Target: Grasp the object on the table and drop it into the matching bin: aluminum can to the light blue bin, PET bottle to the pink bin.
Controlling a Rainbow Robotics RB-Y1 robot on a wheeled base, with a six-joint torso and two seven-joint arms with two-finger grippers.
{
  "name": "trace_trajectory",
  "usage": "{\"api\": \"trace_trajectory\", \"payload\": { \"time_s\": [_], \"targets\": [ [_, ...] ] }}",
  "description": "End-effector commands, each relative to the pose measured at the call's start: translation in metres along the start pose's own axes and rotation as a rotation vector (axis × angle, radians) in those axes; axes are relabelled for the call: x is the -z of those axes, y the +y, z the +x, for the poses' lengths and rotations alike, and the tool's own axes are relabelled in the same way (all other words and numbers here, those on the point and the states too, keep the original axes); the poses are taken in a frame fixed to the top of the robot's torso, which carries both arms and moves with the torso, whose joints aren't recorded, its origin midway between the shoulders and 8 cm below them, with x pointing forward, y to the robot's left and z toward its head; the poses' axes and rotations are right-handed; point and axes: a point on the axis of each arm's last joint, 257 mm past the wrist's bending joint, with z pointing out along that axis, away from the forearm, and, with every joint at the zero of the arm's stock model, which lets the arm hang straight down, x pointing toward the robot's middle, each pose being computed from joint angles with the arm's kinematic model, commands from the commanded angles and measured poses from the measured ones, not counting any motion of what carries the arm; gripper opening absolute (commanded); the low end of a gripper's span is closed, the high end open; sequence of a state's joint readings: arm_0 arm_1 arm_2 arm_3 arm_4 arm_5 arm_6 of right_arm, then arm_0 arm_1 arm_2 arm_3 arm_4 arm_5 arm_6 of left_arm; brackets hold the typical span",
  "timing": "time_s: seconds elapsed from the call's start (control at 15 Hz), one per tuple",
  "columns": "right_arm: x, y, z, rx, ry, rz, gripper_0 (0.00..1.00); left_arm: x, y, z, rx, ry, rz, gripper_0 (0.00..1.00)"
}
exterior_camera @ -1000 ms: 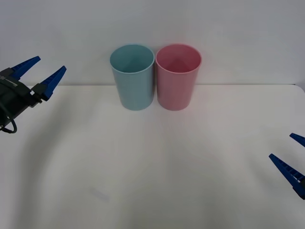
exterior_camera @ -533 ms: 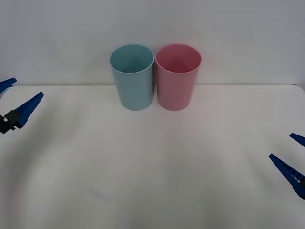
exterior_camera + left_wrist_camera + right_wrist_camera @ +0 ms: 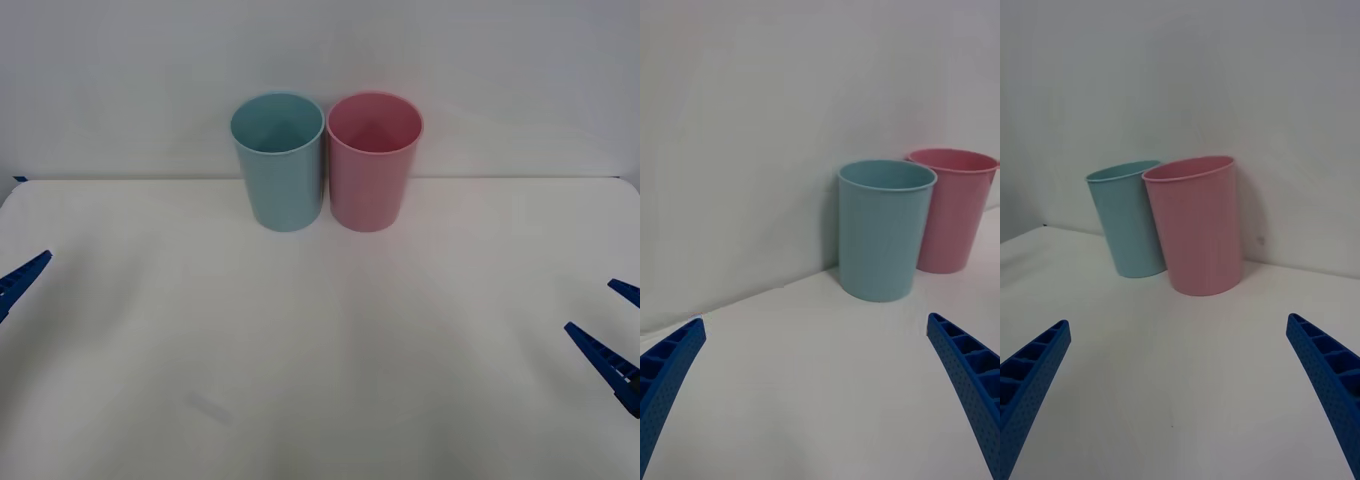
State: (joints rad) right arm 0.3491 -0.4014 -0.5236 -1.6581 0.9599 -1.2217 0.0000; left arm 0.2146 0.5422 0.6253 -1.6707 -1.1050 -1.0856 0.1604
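The light blue bin (image 3: 278,165) and the pink bin (image 3: 373,165) stand upright side by side at the back middle of the white table (image 3: 320,340). The aluminum can and the PET bottle are out of view. My left gripper (image 3: 816,324) is open and holds nothing; one of its blue fingers (image 3: 24,273) pokes in at the table's left edge. My right gripper (image 3: 592,306) hovers open and empty at the right edge. Both wrist views face the blue bin (image 3: 884,229) and pink bin (image 3: 1196,225) from a distance.
A plain white wall rises right behind the bins. The tabletop's back edge runs just behind them. A faint smudge (image 3: 208,407) marks the table at the front left.
My left gripper has dropped from high at the left, near the blue bin's level, down and outward to the table's left edge. The right gripper and both bins have stayed still.
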Motion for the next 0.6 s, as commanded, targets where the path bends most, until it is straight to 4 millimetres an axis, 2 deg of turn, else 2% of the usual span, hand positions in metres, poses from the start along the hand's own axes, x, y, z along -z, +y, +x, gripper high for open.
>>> {"api": "trace_trajectory", "payload": {
  "time_s": [0.07,0.27,0.6],
  "targets": [
    [0.000,0.000,0.000,0.000,0.000,0.000,1.00,0.018,-0.002,0.006,0.030,0.008,-0.005,1.00],
    [0.000,0.000,0.000,0.000,0.000,0.000,1.00,0.029,-0.005,0.008,0.062,-0.002,-0.010,1.00],
    [0.000,0.000,0.000,0.000,0.000,0.000,1.00,0.030,-0.010,0.016,0.079,0.011,-0.002,1.00]
  ]
}}
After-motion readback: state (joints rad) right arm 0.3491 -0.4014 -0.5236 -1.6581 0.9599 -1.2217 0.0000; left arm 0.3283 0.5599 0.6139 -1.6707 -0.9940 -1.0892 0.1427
